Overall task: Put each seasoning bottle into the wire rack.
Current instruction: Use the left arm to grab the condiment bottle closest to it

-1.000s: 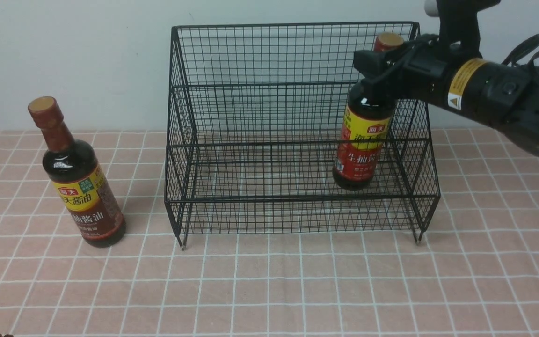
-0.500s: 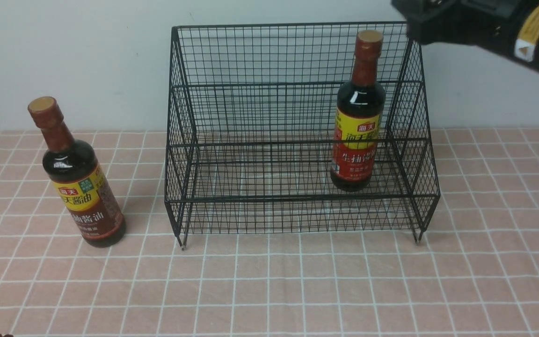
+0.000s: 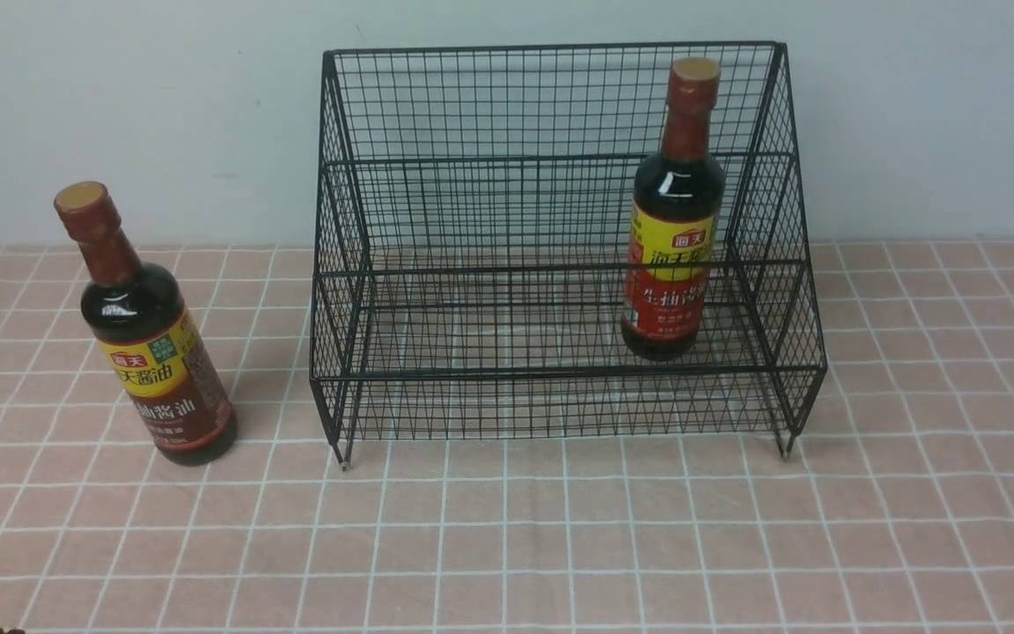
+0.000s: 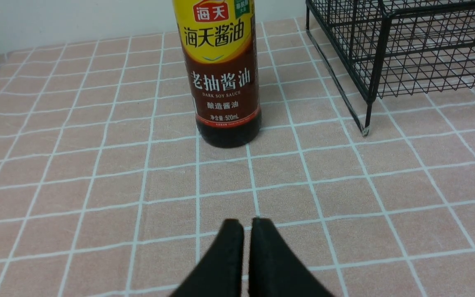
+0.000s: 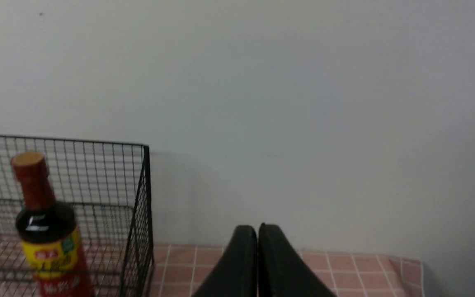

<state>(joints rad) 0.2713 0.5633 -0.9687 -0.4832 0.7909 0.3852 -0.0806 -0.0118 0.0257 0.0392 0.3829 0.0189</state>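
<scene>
The black wire rack (image 3: 560, 158) stands at the table's middle back. The red-label bottle (image 3: 672, 246) stands upright inside it at the right end of the lower tier; it also shows in the right wrist view (image 5: 48, 235) behind the rack's mesh (image 5: 138, 214). The brown-label bottle (image 3: 150, 352) stands on the cloth left of the rack; it shows in the left wrist view (image 4: 223, 78), with the rack's corner (image 4: 369, 82) beside it. My left gripper (image 4: 247, 225) is shut and empty, short of that bottle. My right gripper (image 5: 257, 231) is shut and empty, high and right of the rack. Neither arm shows in the front view.
A pink tiled cloth (image 3: 560, 528) covers the table. A pale wall (image 3: 164, 106) stands close behind the rack. The cloth's right end shows in the right wrist view (image 5: 402, 268).
My right arm let go of the red-label bottle in the rack, rose up and to the right, and left the front view. The bottle now stands free. The brown-label bottle has not moved.
</scene>
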